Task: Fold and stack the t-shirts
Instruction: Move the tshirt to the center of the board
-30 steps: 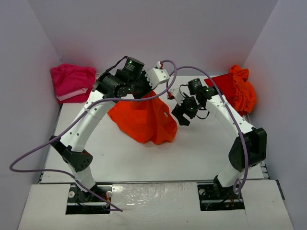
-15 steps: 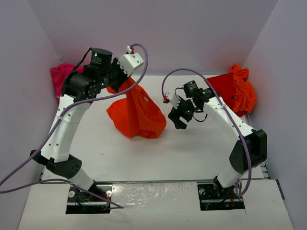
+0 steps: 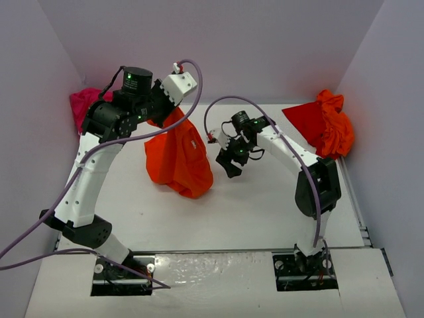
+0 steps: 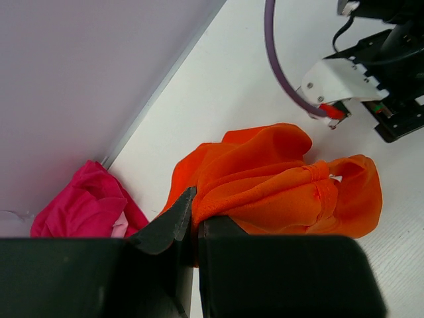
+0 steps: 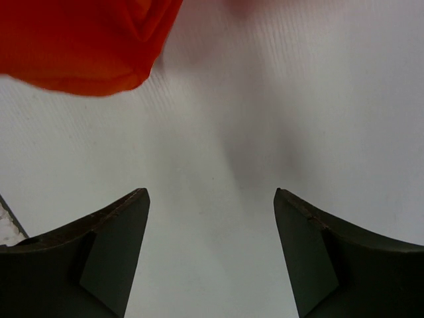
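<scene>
An orange t-shirt hangs bunched from my left gripper, its lower end resting on the white table. In the left wrist view my left gripper is shut on a fold of the orange t-shirt. My right gripper is open and empty just right of the hanging shirt, low over the table. In the right wrist view the open gripper faces bare table, with the shirt's edge at the top left.
A pink t-shirt lies at the back left corner, partly hidden by my left arm; it also shows in the left wrist view. A red-orange pile of shirts lies at the back right by the wall.
My left gripper has carried the orange t-shirt left, and it now hangs narrower. My right gripper has followed to the left, staying open.
</scene>
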Controlling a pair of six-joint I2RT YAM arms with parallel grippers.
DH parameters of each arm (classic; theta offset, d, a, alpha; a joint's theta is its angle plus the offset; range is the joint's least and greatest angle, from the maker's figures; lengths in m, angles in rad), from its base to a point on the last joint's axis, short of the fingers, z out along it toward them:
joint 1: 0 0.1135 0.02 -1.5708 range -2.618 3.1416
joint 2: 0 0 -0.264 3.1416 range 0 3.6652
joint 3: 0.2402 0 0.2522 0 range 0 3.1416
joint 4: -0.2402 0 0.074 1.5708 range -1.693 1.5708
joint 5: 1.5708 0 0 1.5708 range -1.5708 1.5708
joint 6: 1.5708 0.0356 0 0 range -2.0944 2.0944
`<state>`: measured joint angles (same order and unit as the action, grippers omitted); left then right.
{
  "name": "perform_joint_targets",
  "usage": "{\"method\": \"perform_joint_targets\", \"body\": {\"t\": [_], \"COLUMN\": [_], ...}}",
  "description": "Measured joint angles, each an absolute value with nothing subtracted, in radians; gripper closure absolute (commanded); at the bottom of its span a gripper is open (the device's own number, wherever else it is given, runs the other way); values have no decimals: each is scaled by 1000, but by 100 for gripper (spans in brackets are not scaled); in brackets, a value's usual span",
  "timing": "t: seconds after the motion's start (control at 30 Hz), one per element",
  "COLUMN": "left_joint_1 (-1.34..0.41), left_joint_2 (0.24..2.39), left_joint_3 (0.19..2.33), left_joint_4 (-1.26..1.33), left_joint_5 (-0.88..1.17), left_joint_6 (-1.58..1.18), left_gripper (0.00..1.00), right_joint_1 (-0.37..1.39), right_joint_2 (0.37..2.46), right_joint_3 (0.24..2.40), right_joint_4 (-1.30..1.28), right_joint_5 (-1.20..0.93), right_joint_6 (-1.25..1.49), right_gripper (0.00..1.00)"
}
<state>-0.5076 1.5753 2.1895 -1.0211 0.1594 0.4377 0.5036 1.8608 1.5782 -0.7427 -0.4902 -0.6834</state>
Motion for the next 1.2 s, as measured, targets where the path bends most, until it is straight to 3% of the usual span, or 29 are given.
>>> {"method": "perform_joint_targets", "body": {"t": [0.23,0.83,0.97,1.03,1.07,1.1,1.13,1.2], "left_joint_1": [-498,-452,-441,-438,-437,-435,-434,-431], "left_joint_2": [1575,1575,1572,1571,1571,1571,1570,1569], "left_joint_3": [2189,2169,2151,2142,2138,2133,2129,2120], "left_joint_4": [-1020,-989,-984,-982,-982,-981,-980,-978], "left_joint_5": [159,160,160,160,160,160,160,160], "left_joint_6": [437,417,407,404,403,401,399,397], "left_gripper": [100,100,100,100,100,100,100,100], "right_joint_1": [586,657,688,699,703,708,713,720], "right_joint_2": [1995,2030,2055,2068,2075,2083,2093,2117], "right_joint_3": [1684,1735,1762,1775,1782,1789,1799,1820], "right_joint_4": [-751,-781,-784,-787,-787,-791,-793,-793], "right_joint_5": [-498,-608,-630,-639,-643,-645,-647,-648], "right_joint_6": [-679,-678,-677,-678,-678,-676,-676,-674], "right_gripper": [30,33,45,61,81,93,100,100]}}
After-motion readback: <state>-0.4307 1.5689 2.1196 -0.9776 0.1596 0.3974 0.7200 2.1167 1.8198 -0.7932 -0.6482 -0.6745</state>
